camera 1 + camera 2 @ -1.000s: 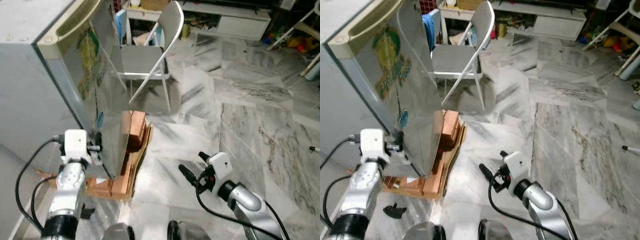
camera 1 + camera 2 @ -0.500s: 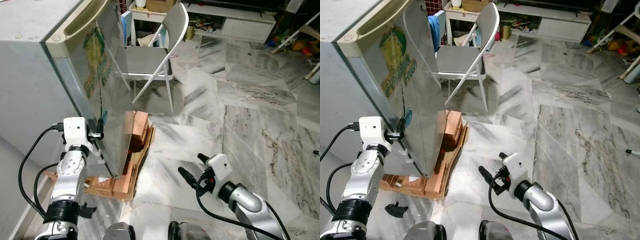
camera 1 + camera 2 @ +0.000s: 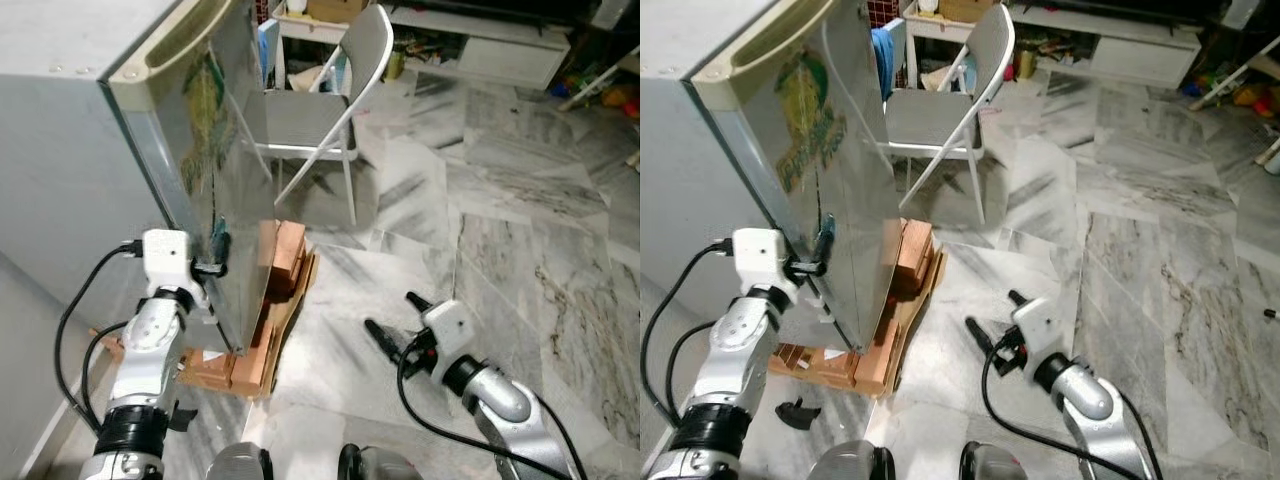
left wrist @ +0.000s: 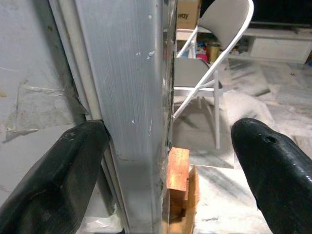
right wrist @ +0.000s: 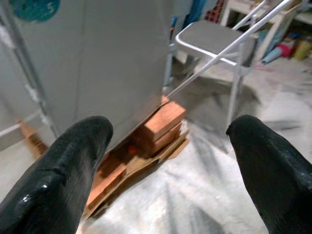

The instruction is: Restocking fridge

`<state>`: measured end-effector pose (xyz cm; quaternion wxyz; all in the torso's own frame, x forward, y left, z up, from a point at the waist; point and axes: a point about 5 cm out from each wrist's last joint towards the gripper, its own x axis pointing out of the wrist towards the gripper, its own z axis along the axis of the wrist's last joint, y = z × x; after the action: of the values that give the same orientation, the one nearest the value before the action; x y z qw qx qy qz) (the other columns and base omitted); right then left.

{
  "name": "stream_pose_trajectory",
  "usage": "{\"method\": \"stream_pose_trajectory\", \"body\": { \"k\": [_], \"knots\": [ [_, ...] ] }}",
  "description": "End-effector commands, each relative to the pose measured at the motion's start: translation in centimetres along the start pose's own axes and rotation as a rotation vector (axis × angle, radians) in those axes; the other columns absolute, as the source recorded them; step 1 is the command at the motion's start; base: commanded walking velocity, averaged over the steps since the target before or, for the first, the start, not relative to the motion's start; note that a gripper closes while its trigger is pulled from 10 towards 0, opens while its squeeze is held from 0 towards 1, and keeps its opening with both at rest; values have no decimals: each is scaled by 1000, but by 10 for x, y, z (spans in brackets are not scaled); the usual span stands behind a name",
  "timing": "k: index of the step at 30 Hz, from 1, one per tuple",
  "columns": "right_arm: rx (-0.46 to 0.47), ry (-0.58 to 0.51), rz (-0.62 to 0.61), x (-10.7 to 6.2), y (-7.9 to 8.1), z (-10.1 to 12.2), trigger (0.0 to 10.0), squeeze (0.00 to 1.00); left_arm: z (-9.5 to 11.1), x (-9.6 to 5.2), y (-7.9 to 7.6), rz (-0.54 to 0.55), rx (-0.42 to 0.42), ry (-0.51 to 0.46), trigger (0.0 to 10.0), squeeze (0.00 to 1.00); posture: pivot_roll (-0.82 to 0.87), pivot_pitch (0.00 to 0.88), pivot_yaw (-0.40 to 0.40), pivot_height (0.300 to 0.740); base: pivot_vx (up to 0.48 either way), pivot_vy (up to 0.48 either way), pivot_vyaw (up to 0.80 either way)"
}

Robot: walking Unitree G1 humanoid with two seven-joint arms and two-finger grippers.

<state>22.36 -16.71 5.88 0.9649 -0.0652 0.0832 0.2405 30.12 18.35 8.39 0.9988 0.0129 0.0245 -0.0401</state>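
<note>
A grey fridge (image 3: pixel 90 130) stands on my left, its silver door (image 3: pixel 830 170) bearing a green and yellow sticker. My left gripper (image 3: pixel 215 268) is open at the door's lower free edge. In the left wrist view its fingers (image 4: pixel 73 165) straddle that door edge (image 4: pixel 141 97), one behind it and one well out in front. My right gripper (image 3: pixel 398 320) hangs open low over the marble floor, to the right of the fridge, with nothing between its fingers (image 5: pixel 73 165).
Wooden blocks (image 3: pixel 280 260) and cardboard prop up the fridge's base. A grey folding chair (image 3: pixel 320 110) stands just beyond the door. A small black object (image 3: pixel 798 410) lies on the floor near my left arm. A low white cabinet (image 3: pixel 480 55) is at the back.
The head camera has shifted, so the whole scene sits a little further right. My left gripper stays at the door edge, and the right gripper stays open and low.
</note>
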Motion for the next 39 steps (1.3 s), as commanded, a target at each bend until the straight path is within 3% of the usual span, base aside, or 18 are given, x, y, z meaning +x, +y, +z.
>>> {"method": "stream_pose_trajectory", "body": {
  "k": [1, 11, 12, 15, 16, 18, 20, 23, 26, 32, 34, 39],
  "knots": [
    [2, -43, -23, 0, -2, 9, 10000, 0, 12, 9, -10, -50, 7, -48, 10000, 0, -31, 56, -3, 740, 0, 0, 0],
    [7, -128, -71, 6, -4, 24, 10000, 0, 28, 27, -10, -37, 26, -88, 10000, 0, -23, 51, 0, 740, 0, 0, 0],
    [21, -145, -72, 6, -3, 27, 10000, 0, 35, 33, -14, -33, -20, -98, 10000, 0, -24, 45, -1, 740, 0, 0, 0],
    [25, -152, -66, 0, 0, 27, 10000, 0, 60, 36, -49, -250, 81, -203, 10000, 0, -25, 40, 2, 740, 0, 0, 0],
    [25, -147, -64, -3, 1, 26, 10000, 0, 66, 34, -64, -324, 68, -220, 10000, 0, -24, 39, 3, 740, 0, 0, 0],
    [27, -110, -61, -14, 3, 16, 10000, 0, 73, 19, -109, -540, 12, -229, 10000, 0, -29, 37, 10, 740, 0, 0, 0],
    [26, -77, -62, -21, 4, 7, 10000, 0, 73, 3, -140, -677, -31, -230, 10000, 0, -33, 36, 17, 740, 0, 0, 0],
    [33, -62, -64, -25, 5, 3, 10000, 0, 69, -3, -150, -689, -81, -217, 10000, 0, -40, 39, 23, 740, 0, 0, 0],
    [40, -51, -69, -27, 6, 1, 10000, 0, 68, -1, -145, -650, -133, -199, 10000, 0, -40, 42, 27, 740, 0, 0, 0],
    [41, -39, -76, -30, 7, -3, 10000, 0, 64, 13, -95, -423, -80, -181, 10000, 0, -28, 39, 29, 740, 0, 0, 0],
    [40, -39, -77, -30, 7, -4, 10000, 0, 63, 12, -92, -412, -76, -176, 10000, 0, -28, 39, 29, 740, 0, 0, 0],
    [29, -45, -98, -26, 4, -5, 10000, 0, 34, 3, -65, -335, -60, -101, 10000, 0, -12, 34, 26, 740, 52, -80, 0]
  ]
}}
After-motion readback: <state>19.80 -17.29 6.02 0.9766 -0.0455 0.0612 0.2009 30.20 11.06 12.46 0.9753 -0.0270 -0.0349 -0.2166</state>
